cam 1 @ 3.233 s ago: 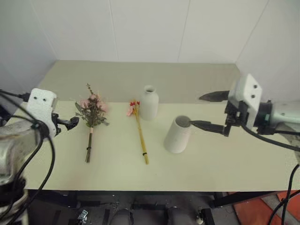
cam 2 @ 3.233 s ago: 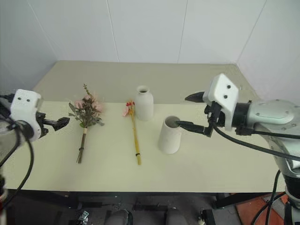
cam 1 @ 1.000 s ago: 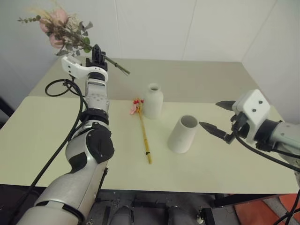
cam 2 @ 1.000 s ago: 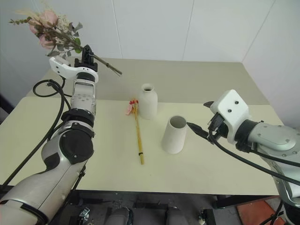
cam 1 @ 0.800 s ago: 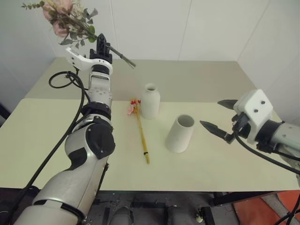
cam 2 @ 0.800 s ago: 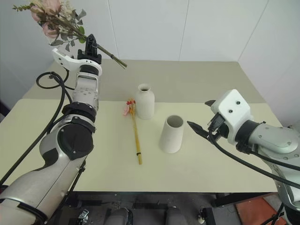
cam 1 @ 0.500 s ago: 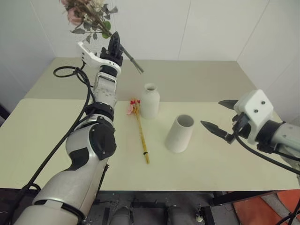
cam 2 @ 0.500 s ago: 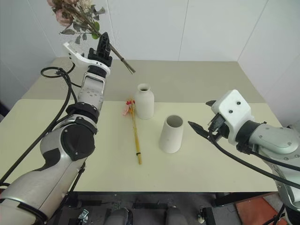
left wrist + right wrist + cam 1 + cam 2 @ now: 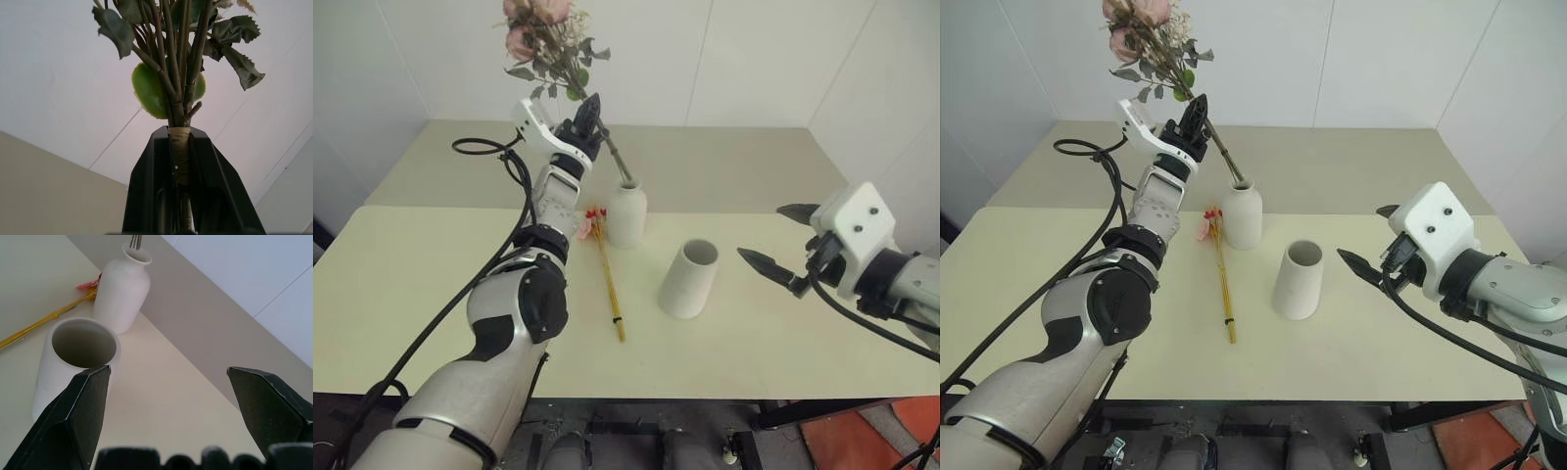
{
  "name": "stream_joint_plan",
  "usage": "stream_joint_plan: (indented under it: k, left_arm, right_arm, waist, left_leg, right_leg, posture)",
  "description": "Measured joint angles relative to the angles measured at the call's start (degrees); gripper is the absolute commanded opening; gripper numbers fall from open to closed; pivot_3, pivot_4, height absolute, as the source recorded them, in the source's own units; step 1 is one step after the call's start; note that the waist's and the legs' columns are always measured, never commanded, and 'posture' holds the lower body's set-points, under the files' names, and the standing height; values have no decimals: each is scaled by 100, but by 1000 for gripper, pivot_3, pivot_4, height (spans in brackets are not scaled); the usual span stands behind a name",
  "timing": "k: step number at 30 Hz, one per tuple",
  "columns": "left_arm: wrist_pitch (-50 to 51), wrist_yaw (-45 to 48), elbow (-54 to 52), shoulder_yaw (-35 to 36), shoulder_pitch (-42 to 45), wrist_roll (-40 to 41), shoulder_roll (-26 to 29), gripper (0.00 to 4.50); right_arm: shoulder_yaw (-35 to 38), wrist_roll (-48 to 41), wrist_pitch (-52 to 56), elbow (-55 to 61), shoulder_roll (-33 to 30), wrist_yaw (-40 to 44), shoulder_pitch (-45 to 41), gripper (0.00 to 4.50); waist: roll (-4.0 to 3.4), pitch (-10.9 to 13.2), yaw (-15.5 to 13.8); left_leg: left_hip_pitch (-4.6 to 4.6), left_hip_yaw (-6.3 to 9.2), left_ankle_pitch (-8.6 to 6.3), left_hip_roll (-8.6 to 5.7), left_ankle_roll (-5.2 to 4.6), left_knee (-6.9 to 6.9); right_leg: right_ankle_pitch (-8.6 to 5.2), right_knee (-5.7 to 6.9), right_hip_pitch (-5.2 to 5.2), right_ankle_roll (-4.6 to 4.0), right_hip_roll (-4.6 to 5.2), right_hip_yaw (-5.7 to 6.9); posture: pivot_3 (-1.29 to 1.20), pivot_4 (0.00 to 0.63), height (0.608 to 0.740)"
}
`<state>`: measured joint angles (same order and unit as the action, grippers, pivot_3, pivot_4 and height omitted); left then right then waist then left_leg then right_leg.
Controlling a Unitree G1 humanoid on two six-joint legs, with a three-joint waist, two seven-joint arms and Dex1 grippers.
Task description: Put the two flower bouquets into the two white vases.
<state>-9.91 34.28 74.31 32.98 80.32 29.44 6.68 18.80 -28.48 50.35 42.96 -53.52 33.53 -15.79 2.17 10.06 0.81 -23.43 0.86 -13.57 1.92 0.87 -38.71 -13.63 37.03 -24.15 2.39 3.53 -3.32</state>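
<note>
Edging a little right and down, compared with a second ago, goes the left gripper, clamped tight on the taped stems of the bushy rose bouquet. Holds the blooms high and tilted back to the left, with the dark stem tips now right at the mouth of the bottle-shaped vase (seen poking just into the opening from the right wrist view), where a second ago hung just above and slightly to the left. Means the first bouquet is nearly in, but not yet dropped; likely needs tipping more upright and sliding down the narrow neck before letting go. Waiting close to the wide-mouthed vase sits the right gripper, fingers spread apart and holding nothing, about where it was before. Lying flat on the table, just left of the bottle vase, is the slim yellow-stemmed bouquet, not picked up yet. Leaves half the job and a bit more.
</note>
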Motion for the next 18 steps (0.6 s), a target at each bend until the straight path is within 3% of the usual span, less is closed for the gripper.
stream_joint_plan:
  k: [18]
  left_arm:
    - [-782, 161, 84, -873, -104, -1164, -204, 92]
  right_arm:
    - [270, -98, 22, 134, 124, -127, 149, 4485]
  waist:
    - [0, 0, -15]
  left_leg:
    - [-1, 0, 0, 0, 0, -1]
  right_leg:
    - [0, 0, 0, 0, 0, 0]
  posture:
    - [0, 150, 740]
